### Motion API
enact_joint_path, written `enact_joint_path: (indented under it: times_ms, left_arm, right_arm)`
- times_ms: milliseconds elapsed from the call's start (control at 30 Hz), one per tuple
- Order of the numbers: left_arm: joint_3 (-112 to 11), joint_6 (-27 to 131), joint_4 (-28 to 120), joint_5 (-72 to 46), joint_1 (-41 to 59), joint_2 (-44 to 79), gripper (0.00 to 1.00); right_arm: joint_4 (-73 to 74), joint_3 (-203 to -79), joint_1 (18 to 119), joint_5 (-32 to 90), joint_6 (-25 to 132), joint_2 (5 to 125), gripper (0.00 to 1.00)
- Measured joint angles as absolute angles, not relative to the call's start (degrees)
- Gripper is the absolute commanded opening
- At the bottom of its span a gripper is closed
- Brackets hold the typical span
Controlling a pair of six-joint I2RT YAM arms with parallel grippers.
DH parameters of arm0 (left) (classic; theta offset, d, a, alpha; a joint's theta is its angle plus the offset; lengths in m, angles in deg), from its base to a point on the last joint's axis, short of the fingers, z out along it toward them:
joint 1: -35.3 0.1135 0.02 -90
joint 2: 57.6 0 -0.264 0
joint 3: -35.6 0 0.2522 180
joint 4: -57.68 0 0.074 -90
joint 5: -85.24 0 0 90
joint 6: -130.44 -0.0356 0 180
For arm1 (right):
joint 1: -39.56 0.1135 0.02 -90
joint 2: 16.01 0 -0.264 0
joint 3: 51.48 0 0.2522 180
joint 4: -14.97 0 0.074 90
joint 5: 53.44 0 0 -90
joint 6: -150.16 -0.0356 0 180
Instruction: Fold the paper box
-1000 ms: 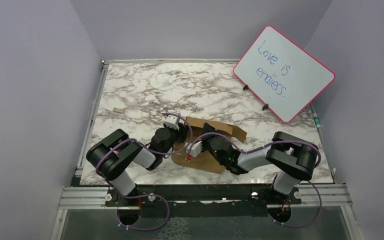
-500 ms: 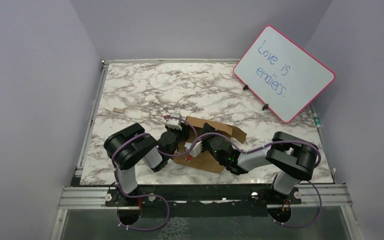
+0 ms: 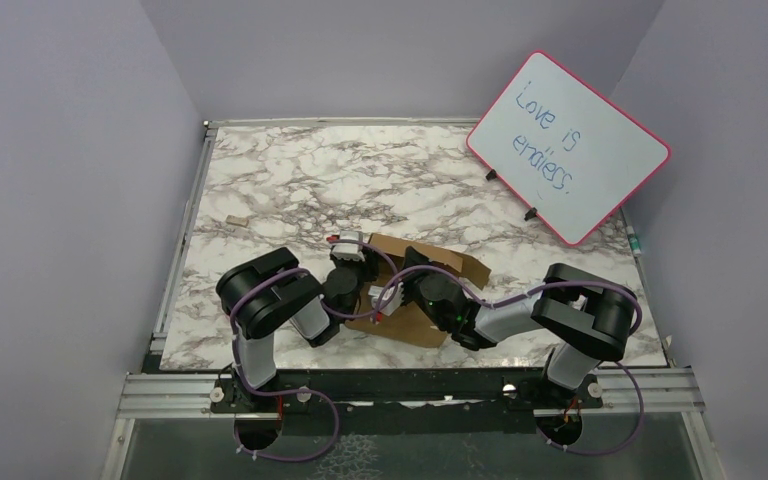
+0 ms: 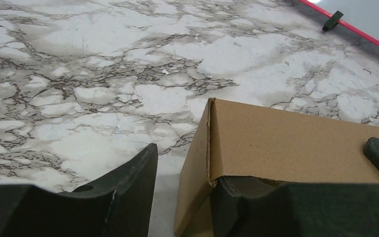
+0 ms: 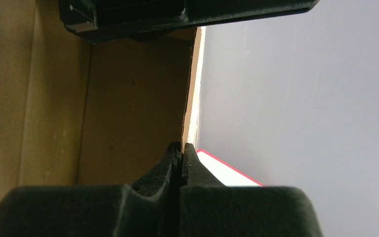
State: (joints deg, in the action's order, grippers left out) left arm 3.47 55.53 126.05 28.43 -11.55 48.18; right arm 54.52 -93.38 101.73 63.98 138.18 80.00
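The paper box (image 3: 438,298) is brown cardboard, partly folded, lying on the marble table between my two arms. In the left wrist view its left end wall (image 4: 196,168) stands upright, with a top panel (image 4: 286,143) running off to the right. My left gripper (image 4: 185,165) is open and straddles that wall: one finger (image 4: 123,197) stays outside with a gap, the other finger (image 4: 256,202) sits under the panel. My right gripper (image 5: 181,147) is shut on a thin upright edge of the paper box (image 5: 128,108). From above, the left gripper (image 3: 358,272) and right gripper (image 3: 397,293) meet at the box's left half.
A whiteboard with a pink rim (image 3: 567,147) leans at the back right on black feet (image 4: 333,20). A tiny tan scrap (image 3: 235,220) lies at the left of the table. A metal rail (image 3: 182,240) runs along the table's left edge.
My left arm turned its gripper a little at the box's left end wall, with the jaws slightly wider. The right arm and the box stayed put.
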Motion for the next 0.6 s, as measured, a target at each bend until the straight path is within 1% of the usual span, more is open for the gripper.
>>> enact_joint_path:
  times_ms: [400,600]
  left_arm:
    - [1.7,59.7,122.8,36.9,-14.1,48.3,0.40]
    - [1.6,59.8,122.0,40.3,-15.1,48.3,0.48]
  right_arm:
    - [54.7,-93.5,101.8,63.4,137.9,80.1,0.01]
    - [54.7,-93.5,101.8,62.8,137.6,80.1,0.01]
